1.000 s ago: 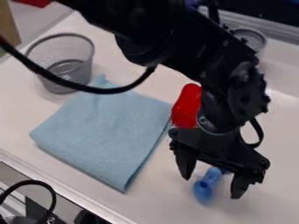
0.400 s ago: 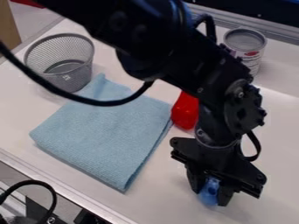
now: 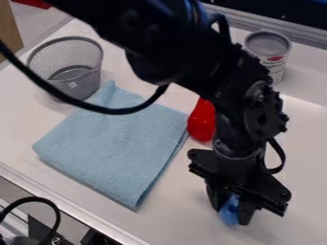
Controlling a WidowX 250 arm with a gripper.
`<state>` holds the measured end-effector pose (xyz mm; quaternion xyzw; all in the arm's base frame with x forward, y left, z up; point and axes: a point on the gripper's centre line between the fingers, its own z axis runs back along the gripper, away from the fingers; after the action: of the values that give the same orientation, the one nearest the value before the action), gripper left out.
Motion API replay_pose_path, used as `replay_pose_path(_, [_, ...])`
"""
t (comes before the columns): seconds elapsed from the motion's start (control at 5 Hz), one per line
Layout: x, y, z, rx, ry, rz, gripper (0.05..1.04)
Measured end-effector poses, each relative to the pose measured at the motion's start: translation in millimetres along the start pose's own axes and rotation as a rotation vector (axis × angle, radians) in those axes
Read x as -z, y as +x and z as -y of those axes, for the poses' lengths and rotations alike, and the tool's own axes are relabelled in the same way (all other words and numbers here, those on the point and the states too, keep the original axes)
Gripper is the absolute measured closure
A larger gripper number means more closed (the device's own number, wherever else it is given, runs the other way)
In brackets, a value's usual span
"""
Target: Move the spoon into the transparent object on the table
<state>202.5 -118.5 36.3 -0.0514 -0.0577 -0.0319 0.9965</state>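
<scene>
The black gripper (image 3: 232, 215) hangs low over the near right part of the table, its two fingers closed in on the blue spoon (image 3: 229, 210). Part of the spoon shows between the fingers; the rest is hidden behind the gripper. At the upper left stands a see-through mesh cup (image 3: 86, 85), upright and open at the top, well apart from the gripper.
A folded light blue cloth (image 3: 115, 143) lies left of the gripper on the white table (image 3: 172, 225). Between cloth and arm is a red object (image 3: 201, 122), partly hidden. A can (image 3: 268, 45) stands at the back right. A dark cable crosses above the cup's base.
The gripper has come down over the blue spoon, and its fingers have closed from wide apart onto it. The arm has shifted, uncovering more of the can.
</scene>
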Motion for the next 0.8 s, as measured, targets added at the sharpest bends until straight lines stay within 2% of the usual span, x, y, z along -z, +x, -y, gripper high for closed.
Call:
replay_pose_path(0.4, [-45,12,-11,-0.051,-0.058,0.108,0.706])
replay_pose_path(0.6, [-61,23,-27,-0.114,-0.048,0.155,0.706])
replay_pose_path(0.8, [-75,27,-53,-0.215,-0.015,0.199,0.706])
